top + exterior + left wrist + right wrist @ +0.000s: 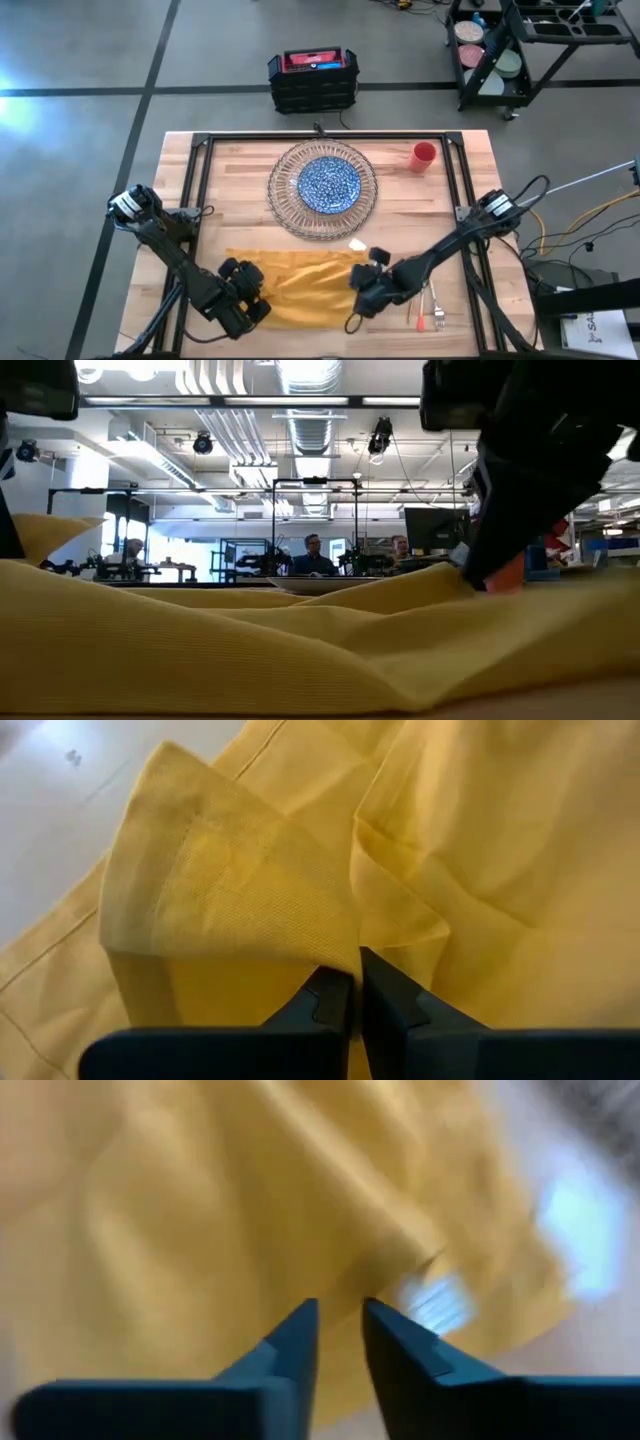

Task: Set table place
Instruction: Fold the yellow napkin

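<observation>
Butcher-block table point(470, 215) — yellow napkin point(300, 280), perhaps rumpled.

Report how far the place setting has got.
Done: blue plate sits on the glass charger; red cup stands beside it. In hand: only the left gripper pinches the rumpled yellow napkin. Left: flatten the napkin, place the cutlery.

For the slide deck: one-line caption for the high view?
Both end effectors, left and right, are over the yellow napkin at the near edge, below the blue plate on its glass charger.
</observation>
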Robot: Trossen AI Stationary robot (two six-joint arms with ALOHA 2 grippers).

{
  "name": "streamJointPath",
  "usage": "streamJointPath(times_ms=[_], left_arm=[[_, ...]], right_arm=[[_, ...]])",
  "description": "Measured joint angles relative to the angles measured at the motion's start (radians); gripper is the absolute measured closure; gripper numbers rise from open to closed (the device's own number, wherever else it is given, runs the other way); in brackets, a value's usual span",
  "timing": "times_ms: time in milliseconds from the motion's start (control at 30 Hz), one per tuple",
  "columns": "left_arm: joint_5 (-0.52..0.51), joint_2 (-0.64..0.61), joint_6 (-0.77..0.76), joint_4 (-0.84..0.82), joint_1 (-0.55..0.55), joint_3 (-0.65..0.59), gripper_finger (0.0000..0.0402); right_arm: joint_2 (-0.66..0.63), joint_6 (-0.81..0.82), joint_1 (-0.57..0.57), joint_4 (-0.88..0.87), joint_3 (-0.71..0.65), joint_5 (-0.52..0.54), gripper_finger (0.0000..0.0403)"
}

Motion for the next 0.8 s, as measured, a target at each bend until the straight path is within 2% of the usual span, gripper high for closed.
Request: streamJointPath(times_ms=[67, 167, 300, 367, 500, 800], left_arm=[[-0.001, 0.0, -0.004, 0.02, -0.003, -0.007, 0.04], [0.0, 0.0, -0.004, 0.026, -0.005, -0.009, 0.04], [-0.003, 0.0, 0.022, 0.024, -0.004, -0.009, 0.04], [-0.019, 0.0, 0.022, 0.018, -0.002, -0.009, 0.0401], [-0.063, 0.0, 0.021, 0.021, -0.002, -0.009, 0.04], [-0.064, 0.0, 0.03, 0.032, -0.007, -0.004, 0.0399]], right_arm=[[0.0, 0.054, 0.017, 0.004, -0.001, -0.053, 0.0287], [0.0, 0.116, 0.06, 0.003, -0.003, -0.053, 0.0232], [-0.001, 0.151, 0.089, -0.019, -0.003, 0.085, 0.0185], [-0.001, 0.159, 0.071, -0.057, -0.006, 0.15, 0.0175], [-0.001, 0.189, 0.01, -0.06, -0.052, 0.168, 0.0172], [-0.035, 0.184, -0.044, 0.067, -0.151, 0.105, 0.0159]])
